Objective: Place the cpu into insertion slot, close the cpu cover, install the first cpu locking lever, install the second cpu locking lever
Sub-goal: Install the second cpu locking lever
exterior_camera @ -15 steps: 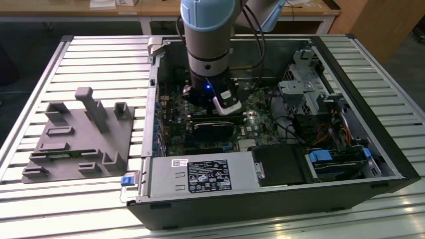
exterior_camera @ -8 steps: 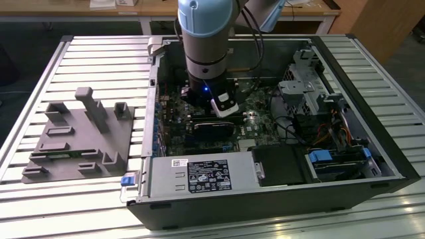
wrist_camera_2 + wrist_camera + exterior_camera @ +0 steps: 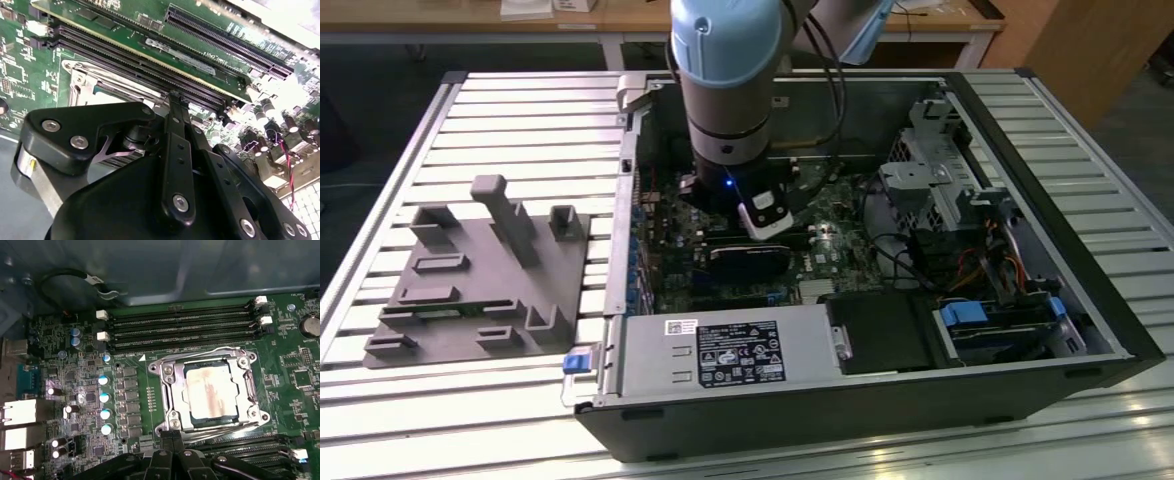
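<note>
In the first wrist view the cpu (image 3: 209, 390), a dull silver square with a brownish smear, lies flat in the insertion slot (image 3: 210, 418), whose dark rim shows around it. The cpu cover (image 3: 170, 390), a silvery frame, is down over the chip's edges. Thin wire levers run along two sides of the cover: one (image 3: 200, 354) by the memory slots and one (image 3: 225, 427) on the gripper's side. My gripper (image 3: 173, 436) has its black fingers together, right at the socket's corner beside that lever's end. It also appears in the second wrist view (image 3: 175, 97) and inside the case (image 3: 767, 240).
Long black memory slots (image 3: 180, 330) lie just beyond the socket, with more (image 3: 240, 447) on the near side. Capacitors (image 3: 105, 397) stand beside it. The open computer case (image 3: 1107, 330) holds a power supply (image 3: 720, 355) and a drive cage (image 3: 934, 180). A grey fixture (image 3: 480, 270) sits on the slatted table.
</note>
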